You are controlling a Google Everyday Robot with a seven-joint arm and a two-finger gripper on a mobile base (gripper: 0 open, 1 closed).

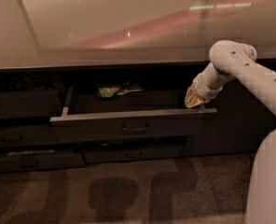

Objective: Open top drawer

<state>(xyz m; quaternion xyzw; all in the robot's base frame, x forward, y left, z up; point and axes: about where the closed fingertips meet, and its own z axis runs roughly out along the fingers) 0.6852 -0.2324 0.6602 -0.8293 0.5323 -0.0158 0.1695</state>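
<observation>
Pale tool at top drawer rim

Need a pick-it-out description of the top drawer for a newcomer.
Under the long glossy counter runs a bank of dark drawers. The top drawer is the wide one just below the counter edge, with the gripper at its right end. Unlike its neighbours, it is pulled well out, interior showing.
</observation>
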